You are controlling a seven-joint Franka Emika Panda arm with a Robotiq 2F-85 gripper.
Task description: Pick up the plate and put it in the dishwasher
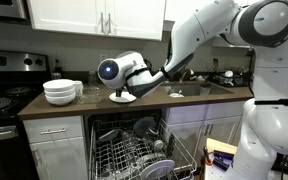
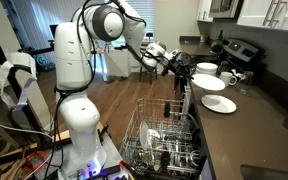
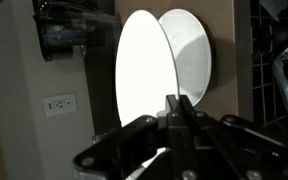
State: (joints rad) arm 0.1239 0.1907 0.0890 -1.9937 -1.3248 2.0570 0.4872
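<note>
The white plate is held above the brown counter, right of the stacked bowls. It also shows in the other exterior view and as a bright oval in the wrist view. My gripper holds its near rim; it shows by the counter's front edge. In the wrist view the fingers are pressed together on the plate's thin rim. The dishwasher stands open below the counter, its wire rack pulled out with several dishes in it.
A second white plate lies on the counter, greyer in the wrist view. Stacked white bowls stand near the black stove. A sink and bottles are at the counter's other end. A wall outlet is behind.
</note>
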